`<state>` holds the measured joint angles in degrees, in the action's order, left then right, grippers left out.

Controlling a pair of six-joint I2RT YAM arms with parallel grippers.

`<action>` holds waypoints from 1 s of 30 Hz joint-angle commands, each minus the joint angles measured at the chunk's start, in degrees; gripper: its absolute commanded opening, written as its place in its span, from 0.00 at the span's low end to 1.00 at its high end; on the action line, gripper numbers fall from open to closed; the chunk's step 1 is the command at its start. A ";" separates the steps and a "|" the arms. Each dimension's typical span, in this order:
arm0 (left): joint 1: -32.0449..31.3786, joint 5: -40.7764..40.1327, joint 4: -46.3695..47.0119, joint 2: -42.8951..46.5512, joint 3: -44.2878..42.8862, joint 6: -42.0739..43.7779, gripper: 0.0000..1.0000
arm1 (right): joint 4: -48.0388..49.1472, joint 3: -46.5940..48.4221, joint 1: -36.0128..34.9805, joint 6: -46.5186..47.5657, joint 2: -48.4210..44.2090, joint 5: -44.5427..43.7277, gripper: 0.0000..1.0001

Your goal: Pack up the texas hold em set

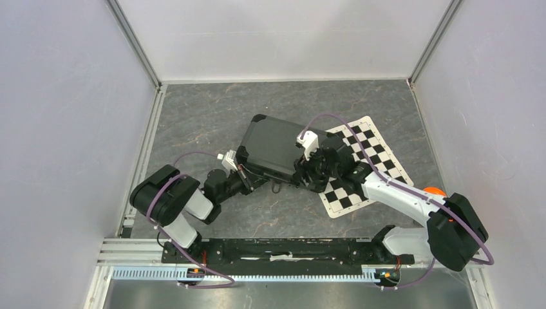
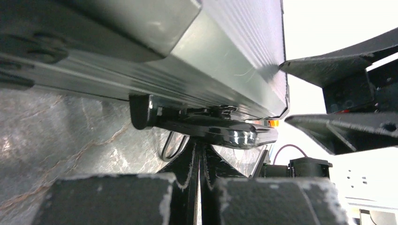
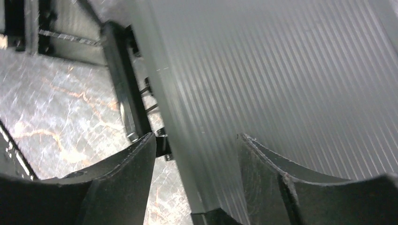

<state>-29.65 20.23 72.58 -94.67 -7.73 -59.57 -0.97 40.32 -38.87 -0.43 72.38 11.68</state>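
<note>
The black hard case of the texas hold em set lies closed on the grey table, turned at an angle. My left gripper is at the case's near left corner. In the left wrist view it is shut, its tips just under the glossy black handle below the ribbed case side. My right gripper is at the near right edge. It stands open there, one finger on each side of the ribbed case wall, with gaps showing.
A black-and-white checkered mat lies partly under the case's right side. An orange object peeks out behind the right arm. White walls enclose the table, and a black rail runs along the near edge.
</note>
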 commanded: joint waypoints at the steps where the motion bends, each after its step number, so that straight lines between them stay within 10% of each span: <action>1: -0.16 0.78 -1.00 2.67 -1.71 0.02 0.03 | -7.69 0.87 -2.68 4.45 1.66 4.36 0.78; 16: -0.15 0.53 -4.19 5.32 -2.30 0.75 0.03 | -13.74 6.34 -12.93 5.92 9.29 -14.90 0.88; 30: -0.27 -3.73 -25.85 22.44 -2.64 7.68 0.04 | -14.22 7.51 -14.31 4.03 12.52 -22.27 0.59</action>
<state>-29.65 18.90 55.77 -77.84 -9.10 -56.99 -6.79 49.23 -53.52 6.52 81.60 -9.23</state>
